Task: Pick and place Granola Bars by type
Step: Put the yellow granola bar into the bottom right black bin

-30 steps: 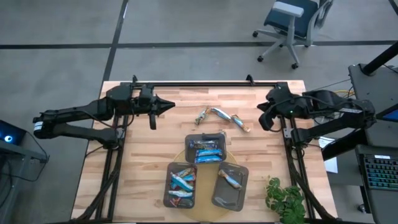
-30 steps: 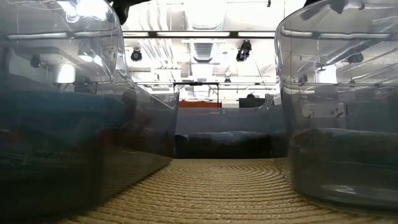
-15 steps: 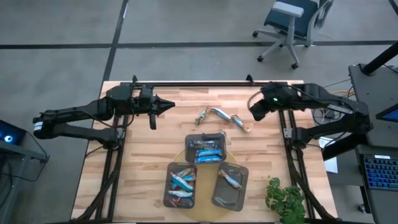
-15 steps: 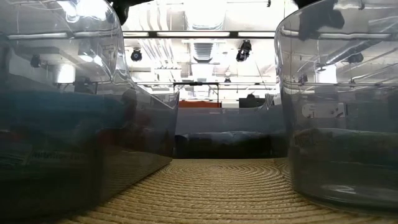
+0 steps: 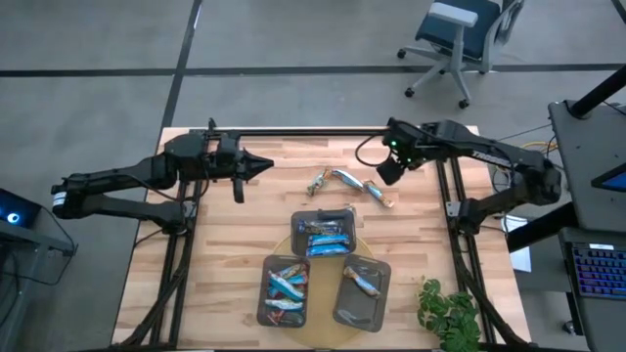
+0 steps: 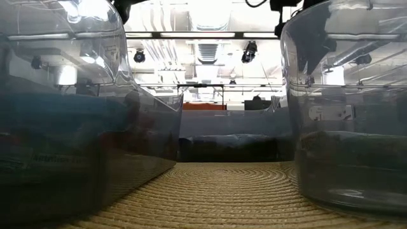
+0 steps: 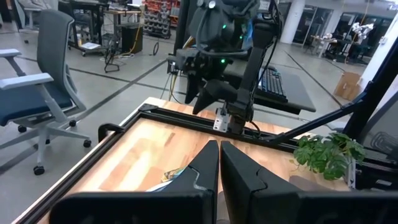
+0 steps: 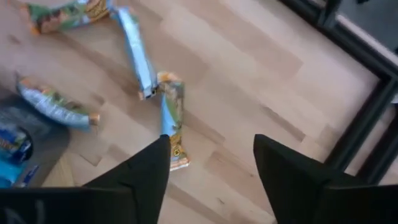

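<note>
Three loose Granola Bars lie flat on the wooden table, far of centre: a tan one [image 5: 320,182], a silvery-blue one [image 5: 347,177] and a tan-and-blue one [image 5: 381,194]. More bars fill three dark grey trays: the far tray [image 5: 325,217], the near-left tray [image 5: 264,293] and the near-right tray [image 5: 376,305]. My right gripper [image 5: 385,174] hovers open just right of the loose bars. In its wrist view [image 8: 211,165] the tan-and-blue bar [image 8: 173,127] lies beyond its fingers. My left gripper [image 5: 266,166] [image 7: 218,163] is shut and empty at the far left.
The trays stand on a round woven mat [image 5: 290,244] [image 6: 222,191]. A black frame rail [image 5: 323,133] runs along the far edge. A small green plant [image 5: 448,313] sits at the near right corner. Bare wood lies on the near left.
My right gripper has swung from the table's right edge toward the left and a little toward the far edge. It now stands beside the loose bars. The bars and trays have stayed put.
</note>
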### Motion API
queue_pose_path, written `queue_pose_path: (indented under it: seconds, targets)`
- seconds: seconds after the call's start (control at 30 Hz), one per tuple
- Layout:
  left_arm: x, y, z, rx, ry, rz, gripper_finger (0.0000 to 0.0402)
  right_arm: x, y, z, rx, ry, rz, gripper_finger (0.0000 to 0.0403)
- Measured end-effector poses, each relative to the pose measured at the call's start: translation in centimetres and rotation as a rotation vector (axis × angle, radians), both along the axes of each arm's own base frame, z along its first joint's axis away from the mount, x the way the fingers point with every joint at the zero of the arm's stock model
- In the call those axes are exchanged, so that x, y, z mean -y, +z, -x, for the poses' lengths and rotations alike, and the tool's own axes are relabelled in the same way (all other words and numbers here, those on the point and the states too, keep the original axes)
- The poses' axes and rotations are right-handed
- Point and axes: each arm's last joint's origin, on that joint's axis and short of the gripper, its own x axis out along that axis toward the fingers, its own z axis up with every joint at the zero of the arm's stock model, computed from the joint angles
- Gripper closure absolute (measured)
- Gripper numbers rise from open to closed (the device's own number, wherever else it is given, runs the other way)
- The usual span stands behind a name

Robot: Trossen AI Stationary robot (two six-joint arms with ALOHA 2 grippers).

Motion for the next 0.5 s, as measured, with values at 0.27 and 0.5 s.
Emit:
queue_pose_path:
  seconds: [0.27,0.5]
  targets:
    - [0.0,0.1,0.1,0.008,0.001,0.016,0.0401,1.0,-0.8,-0.8,0.017,0.049,-0.069,0.0153]
    - [0.0,0.1,0.1,0.009,0.001,0.016,0.0401,2.1,-2.1,-1.8,-0.016,0.107,-0.129,0.0153]
